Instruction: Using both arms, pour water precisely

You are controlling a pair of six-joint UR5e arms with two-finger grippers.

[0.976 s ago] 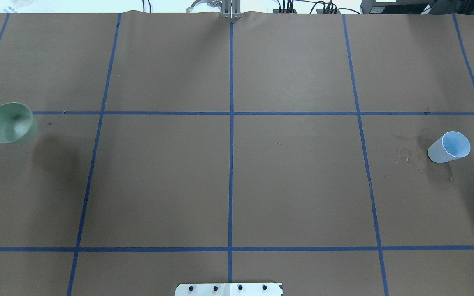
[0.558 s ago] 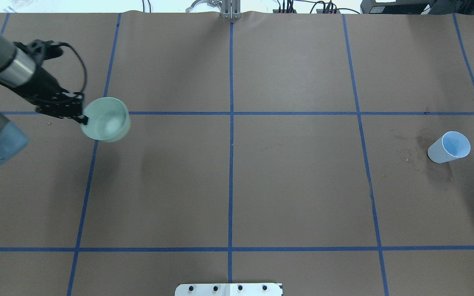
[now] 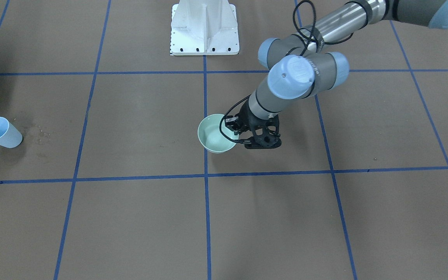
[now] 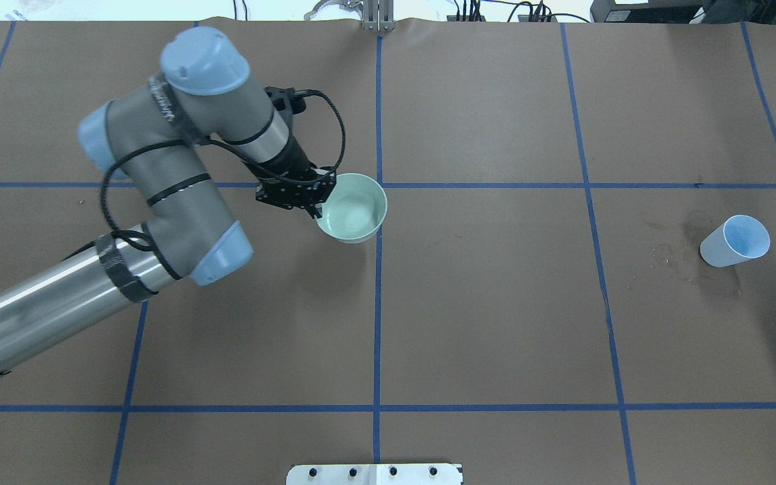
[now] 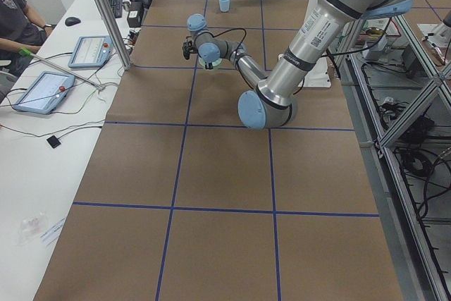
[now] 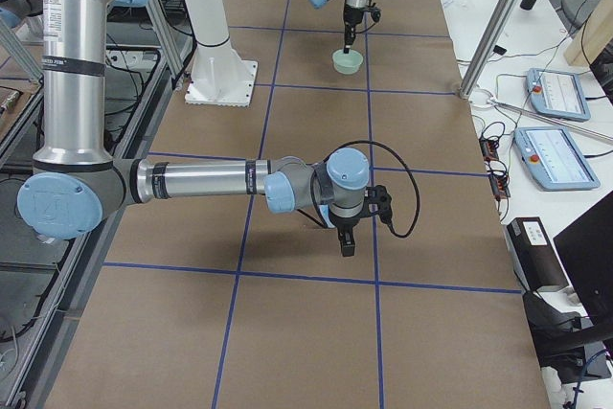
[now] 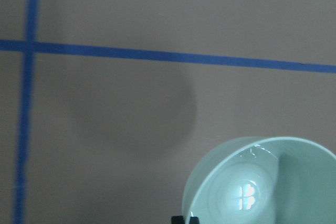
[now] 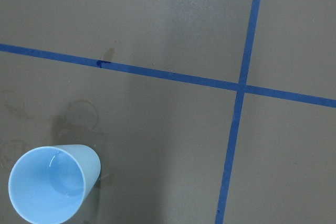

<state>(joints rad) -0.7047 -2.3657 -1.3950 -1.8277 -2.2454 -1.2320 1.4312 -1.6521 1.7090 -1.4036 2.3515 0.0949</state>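
My left gripper (image 4: 316,210) is shut on the near rim of a pale green bowl (image 4: 353,207) and holds it a little above the table's middle; its shadow lies off to one side. It also shows in the front view, gripper (image 3: 235,134) and bowl (image 3: 215,134). In the left wrist view the bowl (image 7: 262,182) has a glossy bottom with white glints. A light blue cup (image 4: 735,241) stands upright at my far right, with a faint sheen of water (image 8: 55,174) inside. My right gripper (image 6: 347,241) shows in the right side view, pointing down, and just at the top edge of the left one; I cannot tell if it is open.
Wet stains (image 4: 671,252) mark the brown paper beside the cup. The white pedestal (image 3: 204,27) stands at the robot's edge. Blue tape lines grid the table. Operator desks with tablets (image 6: 556,155) line the far side, and a person (image 5: 14,12) sits there.
My left arm has swept from the table's left edge toward the middle, carrying the green bowl. The blue cup has not moved.
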